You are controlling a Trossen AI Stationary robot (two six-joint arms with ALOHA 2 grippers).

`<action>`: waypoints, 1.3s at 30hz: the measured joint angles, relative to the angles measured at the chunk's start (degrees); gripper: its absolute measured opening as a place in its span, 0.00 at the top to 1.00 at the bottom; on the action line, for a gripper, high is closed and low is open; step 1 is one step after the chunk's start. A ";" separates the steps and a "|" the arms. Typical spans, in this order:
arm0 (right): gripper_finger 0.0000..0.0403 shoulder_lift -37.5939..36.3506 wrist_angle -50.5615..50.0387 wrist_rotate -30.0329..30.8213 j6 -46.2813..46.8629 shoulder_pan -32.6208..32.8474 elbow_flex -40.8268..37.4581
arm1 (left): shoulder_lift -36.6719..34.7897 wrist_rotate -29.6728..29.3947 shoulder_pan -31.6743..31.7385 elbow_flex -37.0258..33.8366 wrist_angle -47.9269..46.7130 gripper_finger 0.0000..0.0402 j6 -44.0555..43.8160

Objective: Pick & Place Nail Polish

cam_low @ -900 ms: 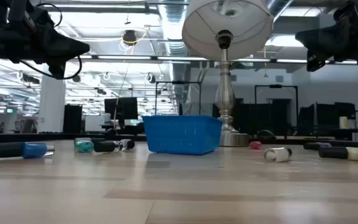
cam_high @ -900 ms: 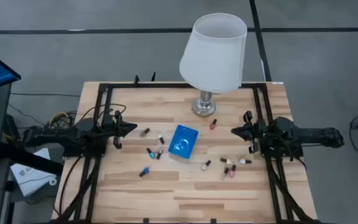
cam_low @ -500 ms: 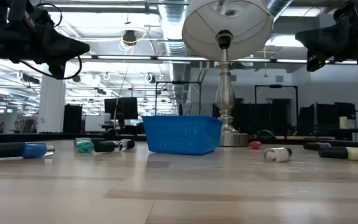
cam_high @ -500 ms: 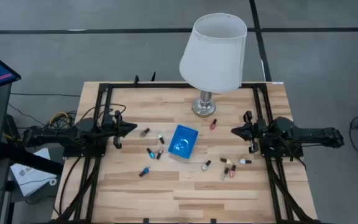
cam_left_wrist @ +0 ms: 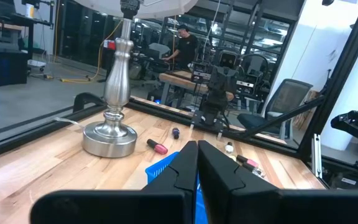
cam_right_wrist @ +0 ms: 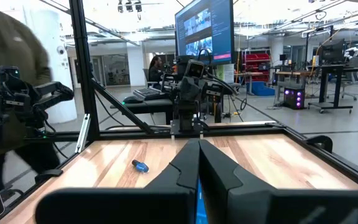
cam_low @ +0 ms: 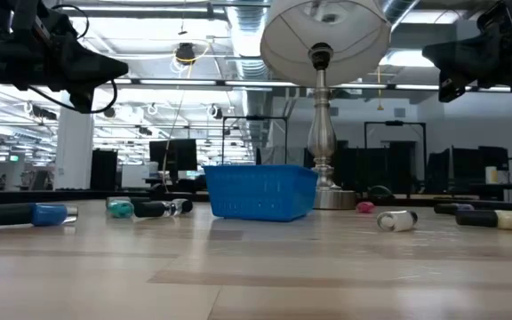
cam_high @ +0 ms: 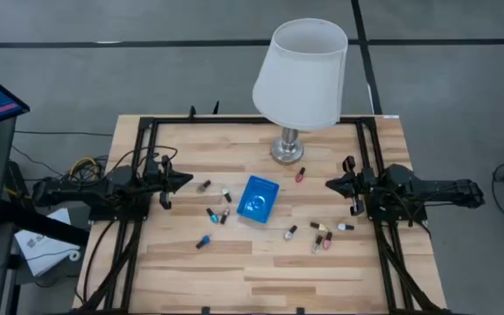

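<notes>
Several tiny nail polish bottles lie on their sides on the wooden table: a group left of the blue basket (cam_high: 216, 213), one blue at the near left (cam_high: 203, 241), a pink one by the lamp base (cam_high: 300, 175), and a group at the right (cam_high: 325, 234). The small blue square basket (cam_high: 258, 199) stands mid-table. My left gripper (cam_high: 187, 179) hovers shut above the table's left side, pointing right. My right gripper (cam_high: 329, 184) hovers shut above the right side, pointing left. Both hold nothing.
A table lamp with a white shade (cam_high: 301, 74) stands on its metal base (cam_high: 287, 150) at the far middle. Black frame rails (cam_high: 138, 175) run along the table's left and right sides. A person (cam_right_wrist: 8, 93) moves in the room beyond the table.
</notes>
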 joint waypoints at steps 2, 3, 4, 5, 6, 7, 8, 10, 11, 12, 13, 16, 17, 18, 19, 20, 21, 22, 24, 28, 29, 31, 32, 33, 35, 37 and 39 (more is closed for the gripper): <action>1.00 0.00 0.00 0.00 0.00 0.02 0.00 | 0.00 0.00 0.01 -0.01 0.00 0.98 0.00; 1.00 0.00 -0.02 0.00 0.00 0.00 0.00 | 0.00 0.00 -0.01 -0.01 0.00 0.98 0.02; 1.00 0.00 0.00 0.00 0.01 0.01 0.00 | 0.00 -0.02 -0.01 -0.01 0.00 0.98 0.02; 1.00 0.00 0.00 0.00 0.02 0.00 0.00 | 0.00 -0.02 -0.01 -0.01 0.00 0.98 0.00; 1.00 0.00 -0.01 0.00 0.00 0.01 0.00 | 0.00 -0.02 0.01 0.01 0.00 0.98 0.02; 1.00 0.00 -0.01 -0.01 0.01 0.02 0.00 | 0.00 -0.04 0.01 -0.01 0.00 0.98 0.02; 1.00 0.00 0.00 0.00 0.00 0.01 0.00 | 0.00 -0.04 0.00 -0.01 0.00 0.98 0.00; 1.00 0.00 0.00 -0.02 0.00 0.02 0.00 | 0.00 -0.05 0.00 -0.01 0.00 0.98 0.01; 1.00 0.00 -0.02 0.00 0.02 0.00 0.00 | 0.00 -0.07 0.01 -0.01 0.00 0.98 0.02; 1.00 0.00 0.00 0.00 0.00 0.02 0.00 | 0.00 -0.09 0.00 0.00 0.00 0.98 0.01; 1.00 0.00 -0.01 0.00 0.00 0.01 0.00 | 0.00 -0.09 0.01 -0.01 0.00 0.98 0.00; 1.00 -0.01 -0.01 0.00 0.01 0.01 0.00 | 0.00 -0.31 0.01 -0.01 0.00 0.98 0.01; 1.00 0.00 0.00 0.00 0.00 0.00 0.00 | 0.00 -0.31 -0.01 -0.01 0.00 0.98 0.01; 1.00 0.00 0.00 0.00 0.01 0.00 0.00 | 0.00 -0.31 0.00 -0.01 0.00 0.98 0.02; 1.00 0.00 0.00 0.00 0.00 0.02 0.00 | 0.00 -0.29 0.01 0.00 0.00 0.98 0.00; 1.00 0.00 0.00 0.00 0.00 0.02 0.00 | 0.01 -0.29 0.00 -0.01 0.04 0.98 0.00; 1.00 -0.01 0.00 0.00 0.00 0.00 0.00 | 0.00 -0.28 0.00 -0.01 0.10 0.98 0.00; 1.00 0.00 -0.02 0.00 0.02 0.01 0.00 | 0.01 -0.28 -0.01 -0.01 0.15 0.98 0.00; 1.00 0.00 -0.01 0.00 0.00 0.01 0.00 | 0.00 -0.28 -0.01 -0.01 0.45 0.98 0.00; 1.00 0.00 0.00 0.00 0.00 0.00 0.00 | 0.02 -0.25 0.00 -0.01 0.94 0.98 -1.51; 1.00 0.00 0.00 -0.02 0.00 0.00 0.00 | 0.00 -0.24 0.00 -0.01 1.12 0.98 -3.27; 1.00 0.00 -0.01 0.00 0.00 0.00 0.00 | 0.02 -0.24 0.00 -0.01 1.33 0.98 -7.61; 1.00 0.00 0.00 0.00 0.00 0.01 0.00 | 0.02 -0.22 -0.01 -0.01 1.42 0.98 -9.41; 1.00 0.00 0.03 0.00 0.00 0.00 0.00 | 0.00 -0.22 0.01 -0.01 1.51 0.98 -11.00; 1.00 0.00 0.24 0.02 0.00 -0.17 0.00 | 0.00 -0.20 0.00 -0.01 1.68 0.98 -13.18; 1.00 0.00 0.26 0.02 0.40 -0.09 0.00 | 0.01 -0.13 0.00 -0.01 1.79 0.98 -13.67; 1.00 0.00 0.60 0.02 4.24 0.13 0.00 | 0.00 -0.12 0.01 -0.01 1.84 0.98 -13.70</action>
